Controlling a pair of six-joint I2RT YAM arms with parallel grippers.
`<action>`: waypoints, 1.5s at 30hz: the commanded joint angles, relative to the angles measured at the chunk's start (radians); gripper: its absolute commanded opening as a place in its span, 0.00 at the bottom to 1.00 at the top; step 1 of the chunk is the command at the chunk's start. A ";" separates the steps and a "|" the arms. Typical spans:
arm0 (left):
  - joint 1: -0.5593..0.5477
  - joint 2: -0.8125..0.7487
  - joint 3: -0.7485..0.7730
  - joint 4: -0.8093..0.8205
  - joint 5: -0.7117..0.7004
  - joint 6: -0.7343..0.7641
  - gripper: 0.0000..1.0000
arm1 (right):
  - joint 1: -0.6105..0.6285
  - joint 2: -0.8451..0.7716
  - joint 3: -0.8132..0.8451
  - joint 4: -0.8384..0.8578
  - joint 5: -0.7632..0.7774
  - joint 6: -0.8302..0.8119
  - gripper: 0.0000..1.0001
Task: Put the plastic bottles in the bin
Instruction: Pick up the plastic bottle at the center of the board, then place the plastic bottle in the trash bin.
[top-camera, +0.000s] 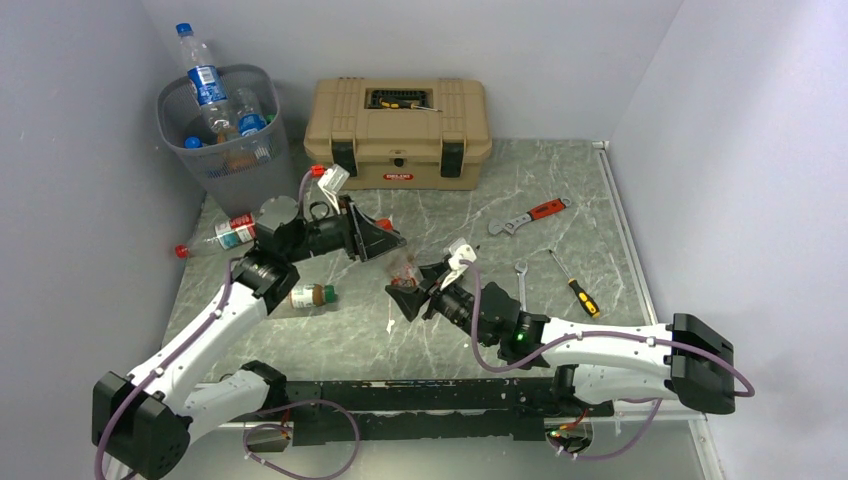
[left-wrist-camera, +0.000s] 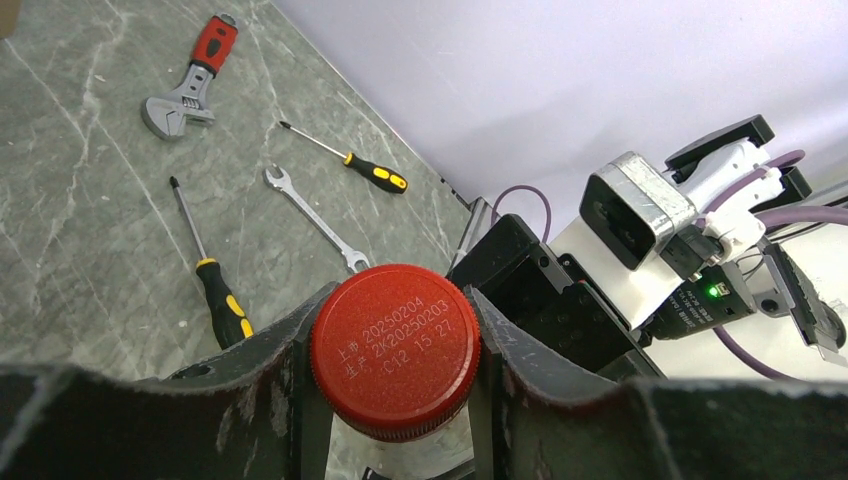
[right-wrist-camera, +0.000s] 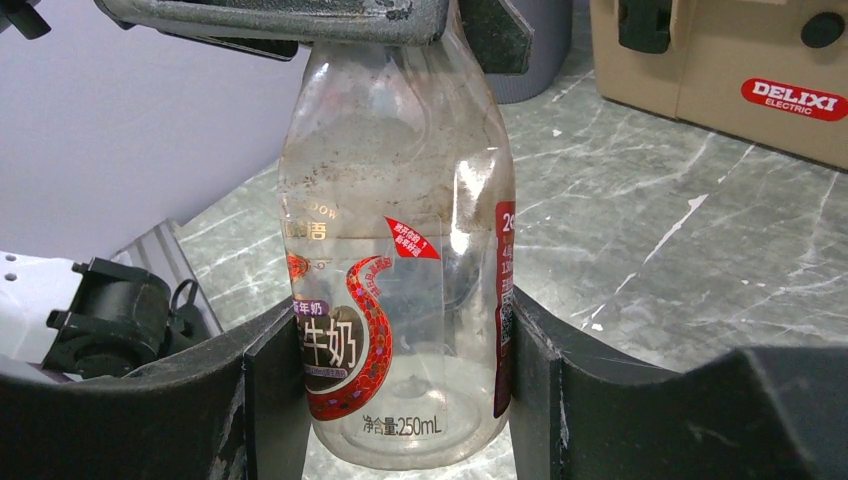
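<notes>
So the table (top-camera: 560, 200) is carrying the whole mess. At the back, the tan toolbox (top-camera: 398, 130) is sitting next to the wire bin (top-camera: 240, 175), which is tucked into the far left corner.

The bin is already holding a handful of bottles, and one tall one (top-camera: 203, 75) is poking way out over the rim. I'd say the job is getting on well but isn't finished.

In the middle of the table both arms are meeting over one clear bottle (right-wrist-camera: 400, 180) with a red-and-white label. It's held upright above the table, well apart from the bin. The right hand (right-wrist-camera: 400, 315) is clamping its lower body, with a finger pressing each side. The left hand (left-wrist-camera: 397, 330) is pinching the red cap (left-wrist-camera: 395, 350) from the side. Looks like a handover to me, and the left arm is the one nearer the bin.

I'm seeing two more bottles left on the table. A long one (top-camera: 225, 236) is lying by the left wall, just short of the bin, and a stubby one (top-camera: 312, 296) is lying beside the left arm.

The red-handled wrench (top-camera: 530, 215), the spanner (top-camera: 522, 280) and the yellow-handled screwdriver (top-camera: 575, 285) are lying off to the right, not part of this.
</notes>
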 joint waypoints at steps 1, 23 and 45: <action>-0.008 0.010 0.065 -0.013 -0.006 0.048 0.00 | 0.003 -0.016 0.047 -0.040 0.006 0.009 0.33; 0.299 0.317 0.942 -0.431 -0.896 0.579 0.00 | 0.002 -0.414 0.032 -0.502 0.169 0.029 1.00; 0.675 0.725 0.878 0.156 -0.699 0.430 0.00 | 0.002 -0.535 -0.156 -0.492 0.119 0.129 1.00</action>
